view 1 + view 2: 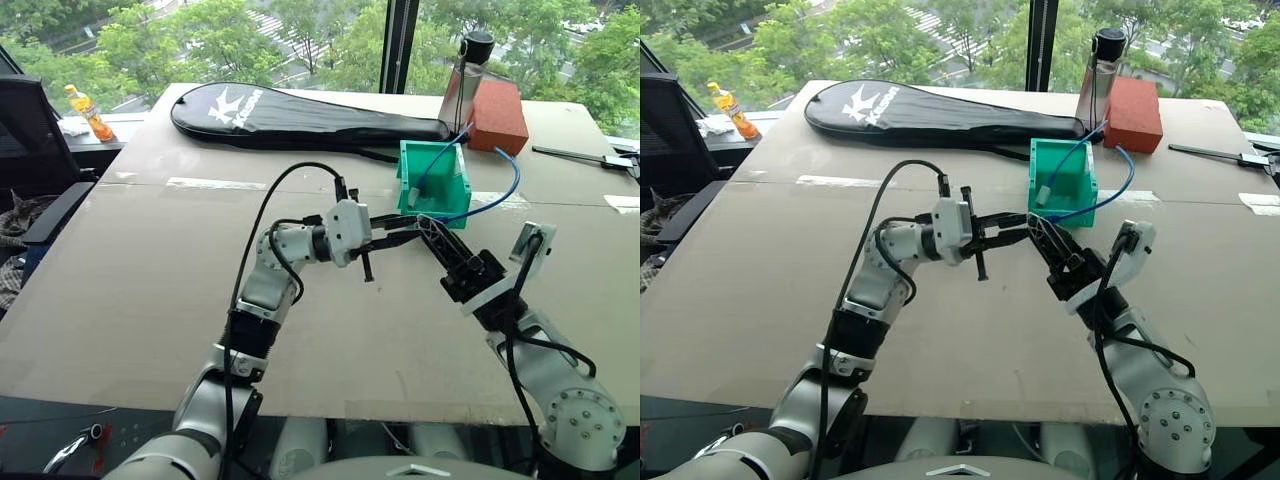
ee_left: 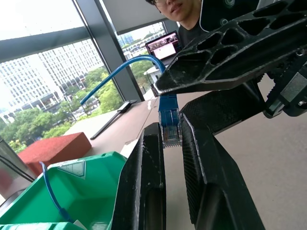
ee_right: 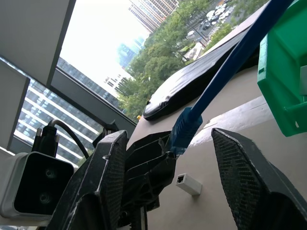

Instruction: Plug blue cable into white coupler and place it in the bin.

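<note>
Left wrist view: the left end effector [image 2: 171,139] is clenched on the clear plug at one end of the blue cable [image 2: 168,111], the plug pinched between its two black fingers [image 2: 146,167]. From there the cable arcs up and away. A person sits beyond the table, behind a laptop [image 2: 163,44].

From the head cameras, both arms meet above the middle of the table [image 1: 120,300], just in front of the bin [image 1: 432,182]. The blue cable loops from the left end effector out to the right and back into the bin, where a second blue cable with a pale block also lies.

Right wrist view: the right end effector [image 3: 168,163] has its fingers spread, one on each side of the left end effector's tips and the blue plug boot; they appear not to touch the cable, though the angle makes that hard to confirm. The white coupler [image 3: 188,183] lies on the table below, apart from both end effectors.

Behind the bin stand a red-brown brick-shaped block [image 1: 498,113] and a bottle [image 1: 465,78]; a black racket case [image 1: 300,118] lies along the far side. An orange drink bottle [image 1: 88,112] lies on a ledge off the table's far left corner.
</note>
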Robot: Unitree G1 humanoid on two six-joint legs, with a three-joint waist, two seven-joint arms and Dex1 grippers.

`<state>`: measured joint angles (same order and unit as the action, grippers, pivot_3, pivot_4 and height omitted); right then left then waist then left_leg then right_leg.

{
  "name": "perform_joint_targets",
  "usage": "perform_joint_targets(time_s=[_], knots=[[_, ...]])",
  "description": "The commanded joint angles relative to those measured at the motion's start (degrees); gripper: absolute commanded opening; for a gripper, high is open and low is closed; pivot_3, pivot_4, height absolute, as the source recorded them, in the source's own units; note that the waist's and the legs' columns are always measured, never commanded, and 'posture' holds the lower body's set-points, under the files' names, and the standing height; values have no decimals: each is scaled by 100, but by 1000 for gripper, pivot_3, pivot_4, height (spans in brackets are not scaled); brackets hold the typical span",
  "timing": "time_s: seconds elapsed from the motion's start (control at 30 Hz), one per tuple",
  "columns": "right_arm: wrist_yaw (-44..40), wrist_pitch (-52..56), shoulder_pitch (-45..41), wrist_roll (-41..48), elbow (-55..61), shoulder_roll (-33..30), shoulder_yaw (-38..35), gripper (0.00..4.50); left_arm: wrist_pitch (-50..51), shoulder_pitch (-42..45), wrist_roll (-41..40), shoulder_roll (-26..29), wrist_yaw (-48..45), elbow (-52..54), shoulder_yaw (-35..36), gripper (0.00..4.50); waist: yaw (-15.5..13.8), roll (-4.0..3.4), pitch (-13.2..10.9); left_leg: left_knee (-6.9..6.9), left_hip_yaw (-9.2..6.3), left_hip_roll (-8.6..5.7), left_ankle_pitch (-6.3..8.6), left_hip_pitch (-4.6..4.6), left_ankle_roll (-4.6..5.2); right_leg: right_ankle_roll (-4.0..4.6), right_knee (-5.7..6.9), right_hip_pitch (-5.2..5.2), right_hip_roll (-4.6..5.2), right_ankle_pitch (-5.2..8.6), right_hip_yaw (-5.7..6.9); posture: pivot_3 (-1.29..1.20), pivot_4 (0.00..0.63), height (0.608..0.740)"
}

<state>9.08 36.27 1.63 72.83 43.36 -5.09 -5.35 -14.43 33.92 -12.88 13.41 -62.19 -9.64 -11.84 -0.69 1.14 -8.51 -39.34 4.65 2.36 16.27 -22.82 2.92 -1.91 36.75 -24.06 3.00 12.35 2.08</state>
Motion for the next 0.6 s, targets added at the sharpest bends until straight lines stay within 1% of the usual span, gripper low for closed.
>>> perform_joint_targets(time_s=[0.03, 0.57, 0.6], knots=[[-1, -264, -14, 317, 169, -66, -45, 2691, 106, 29, -160, 50, 47, 280, 48, 0, 3, 0, 0, 0, 1, 0, 0, 1, 0, 0, 1, 0, 0, 0, -1, 0, 150, 740], [-4, -568, -21, 318, -46, -184, 226, 2691, 129, -9, -191, 52, 45, 311, -3, 0, 2, 0, 0, 1, 0, 1, 0, 1, 0, 0, 0, 0, 0, 0, 0, 0, 150, 740], [-11, -578, -28, 313, -64, -188, 239, 2420, 123, -14, -192, 53, 42, 309, -2, 0, 1, 0, 0, 1, 0, 1, 0, 1, 0, 0, 0, 0, 0, 0, 0, 0, 150, 740]])
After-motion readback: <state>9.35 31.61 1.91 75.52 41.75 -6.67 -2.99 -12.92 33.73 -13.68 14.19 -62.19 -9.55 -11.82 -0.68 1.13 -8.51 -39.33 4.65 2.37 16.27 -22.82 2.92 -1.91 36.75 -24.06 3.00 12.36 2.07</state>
